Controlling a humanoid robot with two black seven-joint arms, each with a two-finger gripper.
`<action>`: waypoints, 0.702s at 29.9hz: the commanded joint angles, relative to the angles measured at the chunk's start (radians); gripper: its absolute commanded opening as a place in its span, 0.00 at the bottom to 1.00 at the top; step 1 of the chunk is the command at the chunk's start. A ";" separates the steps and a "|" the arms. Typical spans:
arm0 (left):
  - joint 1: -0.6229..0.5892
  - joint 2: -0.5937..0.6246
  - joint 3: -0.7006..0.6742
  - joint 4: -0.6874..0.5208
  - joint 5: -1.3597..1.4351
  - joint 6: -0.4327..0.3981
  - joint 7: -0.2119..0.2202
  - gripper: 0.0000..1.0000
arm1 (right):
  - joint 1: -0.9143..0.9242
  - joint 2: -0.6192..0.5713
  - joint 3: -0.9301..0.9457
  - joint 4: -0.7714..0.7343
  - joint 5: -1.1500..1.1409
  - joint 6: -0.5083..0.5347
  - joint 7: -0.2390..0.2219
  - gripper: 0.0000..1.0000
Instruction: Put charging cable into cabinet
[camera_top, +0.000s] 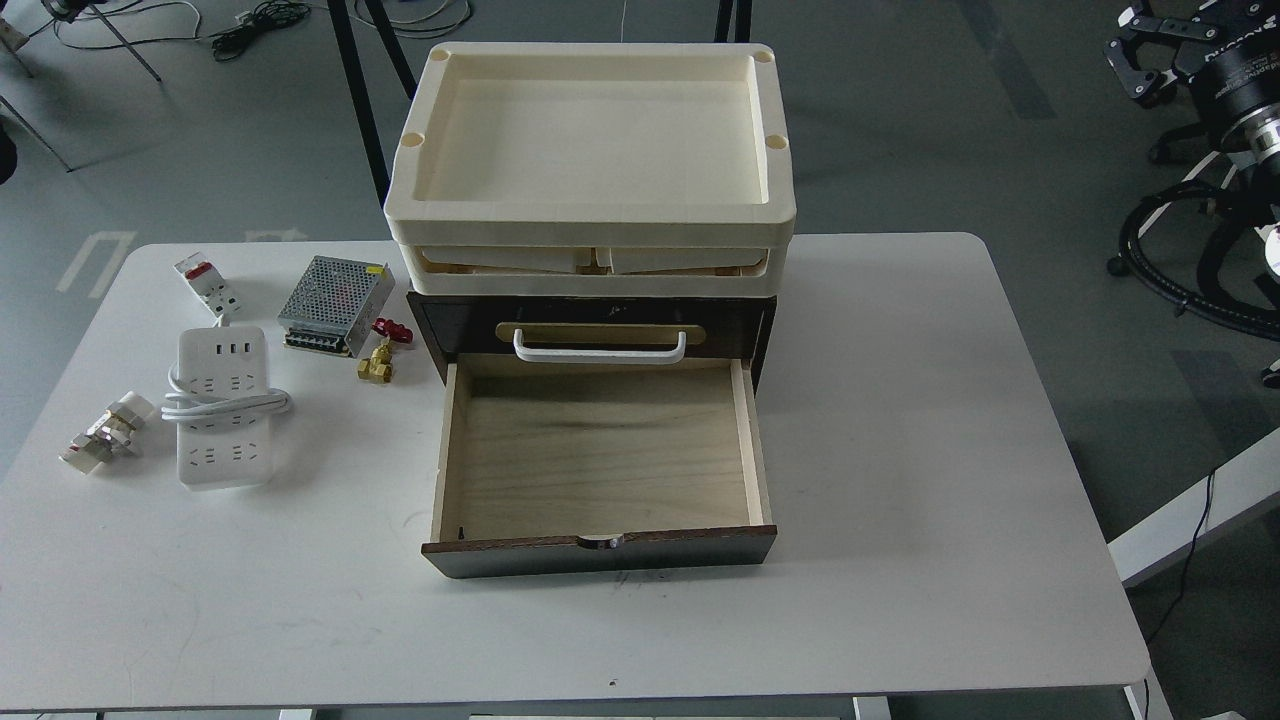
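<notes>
The charging cable (221, 405) is a white power strip lying flat on the left part of the table, its thick white cord wound across its middle. The cabinet (592, 325) is dark brown and stands at the table's centre, with cream trays (590, 140) stacked on top. Its lower drawer (598, 450) is pulled out toward me, and the pale wood inside holds nothing. Above that drawer sits a white bar handle (599, 348) on a brass plate. Neither of my grippers shows in this view.
Left of the cabinet lie a silver perforated power-supply box (335, 303), a small white breaker with a red switch (205, 284), a brass valve with a red knob (380, 355) and a small white-and-metal fitting (105, 433). Black robot equipment (1215, 90) stands beyond the table's right side.
</notes>
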 joint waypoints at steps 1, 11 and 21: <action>0.014 -0.029 -0.002 0.006 -0.001 0.000 -0.035 1.00 | 0.007 -0.009 0.003 0.006 0.001 -0.004 0.000 1.00; 0.047 -0.144 -0.025 0.175 -0.020 0.000 -0.076 1.00 | 0.007 -0.061 0.011 0.032 0.001 -0.017 0.000 1.00; 0.224 -0.117 -0.276 -0.067 -0.057 0.000 -0.317 1.00 | 0.001 -0.127 0.014 0.071 0.001 -0.015 0.000 1.00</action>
